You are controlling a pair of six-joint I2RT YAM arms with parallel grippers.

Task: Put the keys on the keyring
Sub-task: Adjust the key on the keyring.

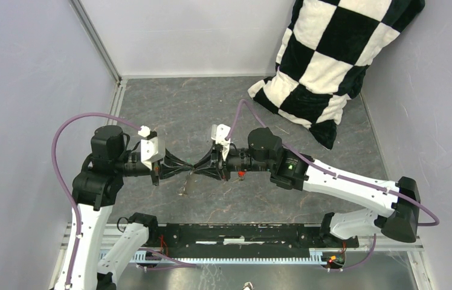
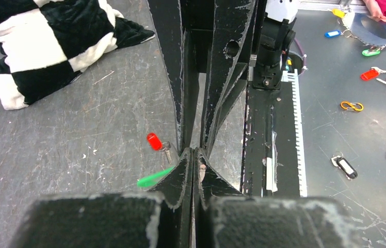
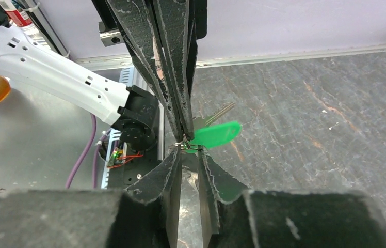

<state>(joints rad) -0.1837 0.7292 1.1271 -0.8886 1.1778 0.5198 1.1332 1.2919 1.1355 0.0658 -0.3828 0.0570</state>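
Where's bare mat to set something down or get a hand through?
Free: far mat bordered by back wall, pillow and left end effector; near-right strip along base rail. Crowded: centre, where right end effector meets it, red key below.

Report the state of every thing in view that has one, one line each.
green key, held at its ring end.
left pincer, shut on the green key.
right pincer, narrowly open at the key's ring.
red key, lying loose on the table.
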